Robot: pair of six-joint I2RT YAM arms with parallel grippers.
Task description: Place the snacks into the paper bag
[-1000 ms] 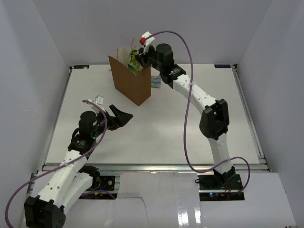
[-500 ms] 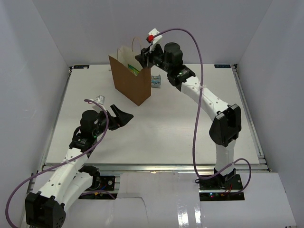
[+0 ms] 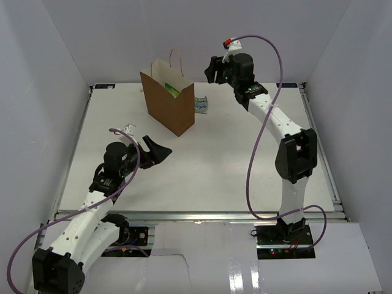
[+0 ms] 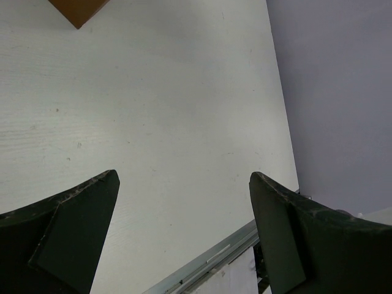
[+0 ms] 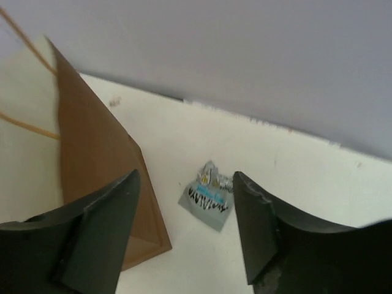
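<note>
The brown paper bag (image 3: 168, 101) stands upright at the back of the table, and a yellow-green snack packet (image 3: 173, 89) shows inside its mouth. A grey-blue snack packet (image 3: 200, 105) lies flat on the table just right of the bag. In the right wrist view that packet (image 5: 207, 196) shows between my open fingers, far below them, with the bag's wall (image 5: 95, 153) to the left. My right gripper (image 3: 212, 69) hangs high, up and to the right of the bag, open and empty. Over the near left of the table my left gripper (image 3: 154, 150) stays open and empty.
Grey walls enclose the table on three sides. A metal rail (image 3: 196, 214) runs along the near edge. In the left wrist view there is bare white tabletop (image 4: 171, 110), one corner of the bag (image 4: 76, 11) and the table's edge rail (image 4: 208, 263).
My right gripper let go of the yellow-green packet over the bag, opened, and drew back to the right. The packet now sits in the bag. The left arm has not moved.
</note>
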